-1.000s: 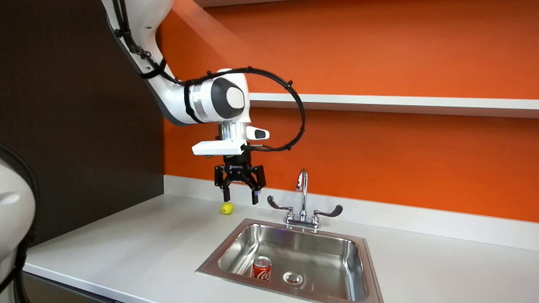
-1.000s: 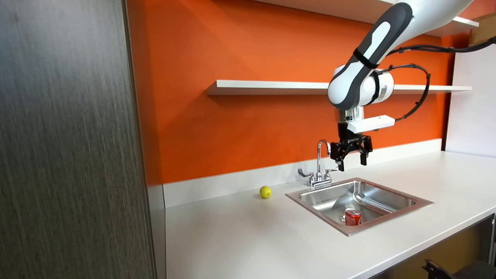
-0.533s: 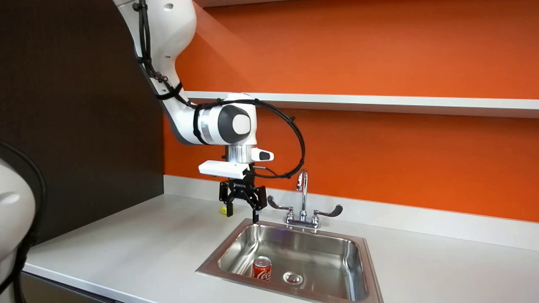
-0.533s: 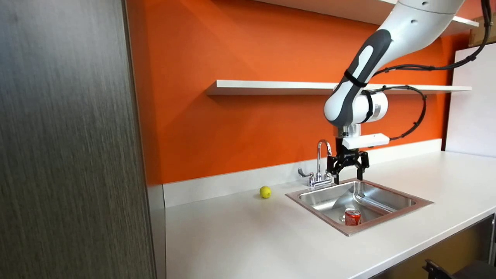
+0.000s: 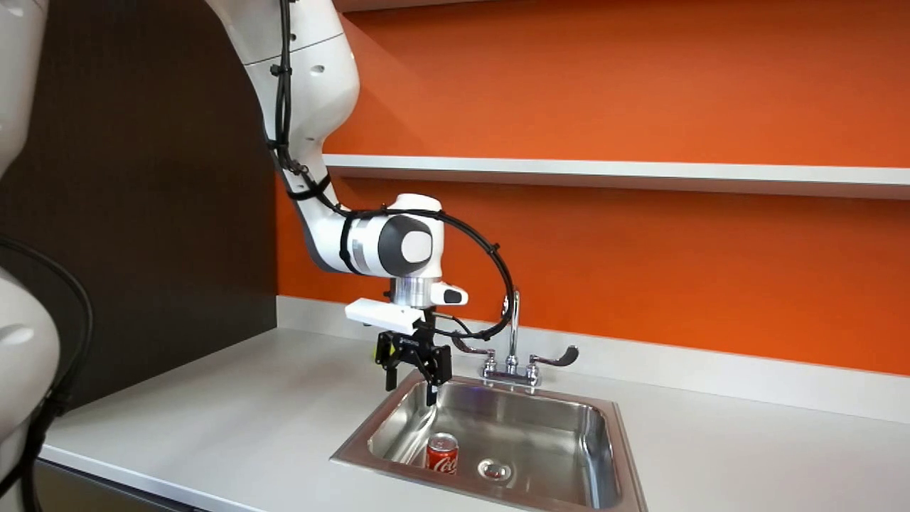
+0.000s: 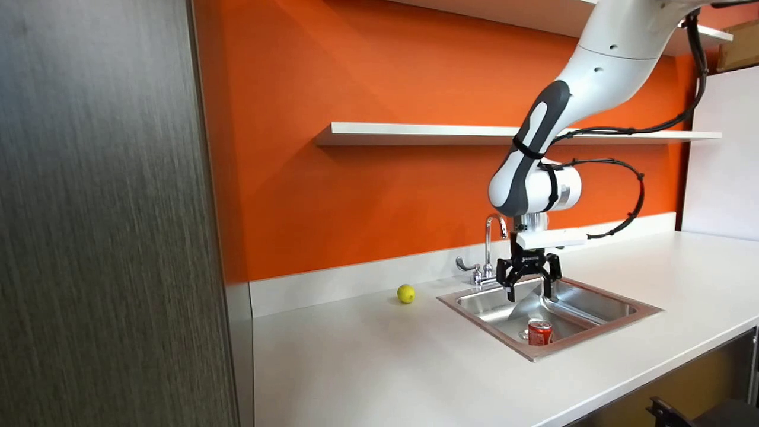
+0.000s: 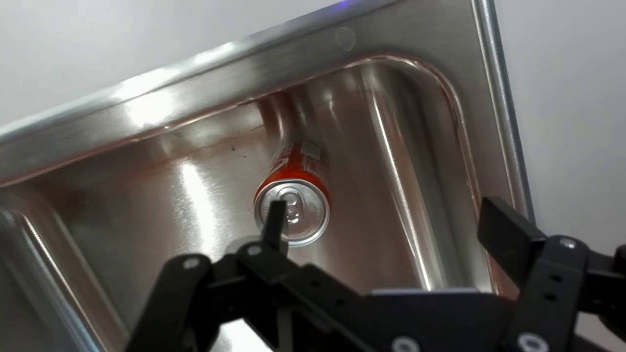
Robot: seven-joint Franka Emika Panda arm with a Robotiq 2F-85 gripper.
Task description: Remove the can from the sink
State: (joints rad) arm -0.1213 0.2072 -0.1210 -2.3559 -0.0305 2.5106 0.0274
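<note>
The red can (image 5: 442, 455) with a silvery top stands upright in the steel sink (image 5: 629, 462). Both also show in an exterior view, can (image 6: 539, 333) and sink rim (image 6: 593, 331). In the wrist view the can (image 7: 309, 210) is left of centre, inside the sink rim (image 7: 98, 124). My gripper (image 5: 411, 393) is open and empty, pointing down above the sink's edge, higher than the can and apart from it. In the wrist view the gripper (image 7: 384, 215) has its left finger overlapping the can's top and its right finger over the side rim.
A chrome faucet (image 6: 488, 249) stands behind the sink. A small yellow-green ball (image 6: 406, 293) lies on the white counter (image 6: 356, 356). A white shelf (image 5: 640, 171) runs along the orange wall. A dark panel (image 5: 142, 213) stands at the counter's end.
The arm and gripper have moved down, from well above the counter to nearer above the sink's rim, with a small sideways shift. The gripper stays open. The can has not moved.
</note>
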